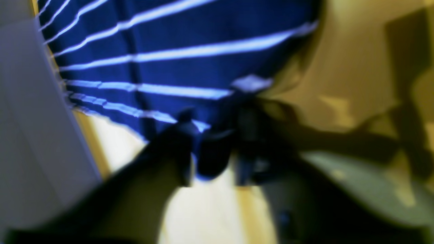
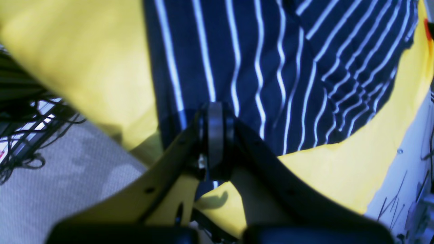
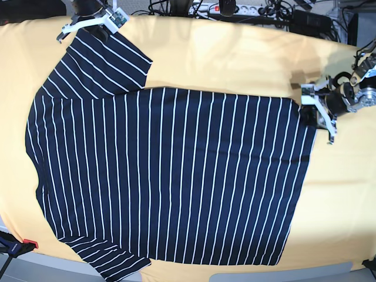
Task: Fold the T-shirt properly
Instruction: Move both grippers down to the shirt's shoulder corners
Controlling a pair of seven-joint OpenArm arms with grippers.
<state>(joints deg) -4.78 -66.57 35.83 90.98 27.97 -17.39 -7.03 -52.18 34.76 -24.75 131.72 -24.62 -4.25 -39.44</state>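
The dark navy T-shirt [image 3: 170, 176] with thin white stripes lies spread flat on the yellow table [image 3: 235, 59], collar side to the left and hem to the right. My left gripper [image 3: 310, 113] is at the hem's far corner. In the blurred left wrist view its fingers [image 1: 176, 149] are closing on a pinch of the striped cloth [image 1: 190, 51]. My right gripper [image 3: 88, 28] is at the far sleeve's outer edge. In the right wrist view it [image 2: 215, 135] is shut above the edge of the shirt [image 2: 271, 67].
Cables and a power strip [image 3: 235, 8] run along the table's back edge. A red clamp [image 3: 28, 244] sits at the front left corner. Grey floor [image 2: 51, 189] and loose wires [image 2: 23, 128] lie beyond the table edge.
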